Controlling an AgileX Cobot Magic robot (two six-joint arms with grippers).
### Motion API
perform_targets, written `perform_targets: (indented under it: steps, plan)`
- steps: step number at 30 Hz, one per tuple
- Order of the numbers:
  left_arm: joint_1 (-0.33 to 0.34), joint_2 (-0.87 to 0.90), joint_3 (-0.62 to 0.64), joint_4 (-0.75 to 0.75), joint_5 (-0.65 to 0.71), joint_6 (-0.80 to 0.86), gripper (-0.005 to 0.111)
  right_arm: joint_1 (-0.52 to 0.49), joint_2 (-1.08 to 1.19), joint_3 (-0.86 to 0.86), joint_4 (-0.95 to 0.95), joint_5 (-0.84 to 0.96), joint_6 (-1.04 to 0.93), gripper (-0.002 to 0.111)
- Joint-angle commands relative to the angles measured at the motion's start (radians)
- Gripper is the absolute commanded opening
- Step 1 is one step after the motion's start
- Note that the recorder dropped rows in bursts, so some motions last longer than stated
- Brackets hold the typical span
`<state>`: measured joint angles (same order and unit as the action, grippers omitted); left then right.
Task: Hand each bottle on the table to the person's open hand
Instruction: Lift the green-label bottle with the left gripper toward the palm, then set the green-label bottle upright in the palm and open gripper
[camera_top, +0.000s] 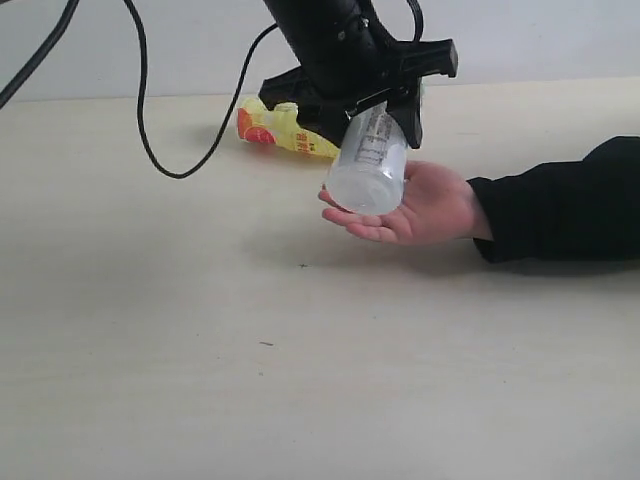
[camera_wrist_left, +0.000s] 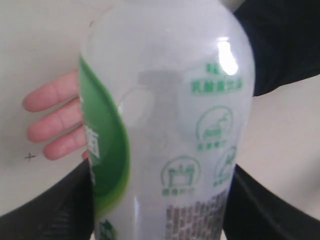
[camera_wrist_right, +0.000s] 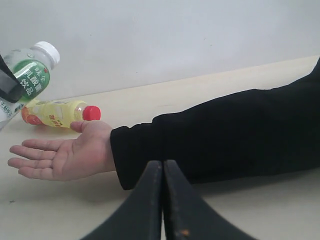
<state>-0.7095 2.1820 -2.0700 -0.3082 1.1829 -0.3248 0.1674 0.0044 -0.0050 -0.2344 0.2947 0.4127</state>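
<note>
My left gripper (camera_top: 385, 105) is shut on a white-green labelled bottle (camera_top: 369, 165), holding it tilted just above the person's open hand (camera_top: 425, 205). That bottle (camera_wrist_left: 165, 125) fills the left wrist view, black fingers (camera_wrist_left: 55, 210) at both its sides and the hand's fingers (camera_wrist_left: 55, 120) behind it. In the right wrist view the same bottle (camera_wrist_right: 30, 70) hangs over the hand (camera_wrist_right: 65, 152), white cap up. A yellow bottle with a red cap (camera_top: 275, 127) lies on the table (camera_top: 200, 350) behind the gripper, the yellow bottle (camera_wrist_right: 57, 113) beyond the palm. My right gripper (camera_wrist_right: 163, 162) is shut and empty.
A black sleeve (camera_top: 560, 200) stretches across the table from the right. A black cable (camera_top: 150, 130) hangs in a loop from my left arm. No third bottle is in view.
</note>
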Motion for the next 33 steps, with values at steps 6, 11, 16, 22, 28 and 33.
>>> perform_targets:
  steps: [6, 11, 16, 22, 28, 33]
  plan:
    - [-0.04, 0.06, 0.0, -0.075, -0.098, -0.078, 0.0, -0.005, -0.004, 0.005, 0.0, -0.008, -0.001, 0.0]
    - [-0.042, 0.064, 0.0, -0.057, -0.108, -0.084, 0.0, -0.005, -0.004, 0.005, 0.0, -0.008, -0.001, 0.0]
    - [-0.042, 0.068, 0.0, -0.02, -0.108, -0.098, 0.0, -0.005, -0.004, 0.005, 0.0, -0.008, -0.001, 0.0]
    - [-0.042, 0.105, 0.0, -0.015, -0.132, -0.103, 0.0, -0.005, -0.004, 0.005, 0.0, -0.008, -0.001, 0.0]
    - [-0.042, 0.139, 0.0, -0.021, -0.164, -0.099, 0.002, -0.005, -0.004, 0.005, 0.0, -0.008, -0.001, 0.0]
    - [-0.04, 0.146, 0.0, -0.018, -0.168, -0.096, 0.031, -0.005, -0.004, 0.005, 0.0, -0.008, -0.001, 0.0]
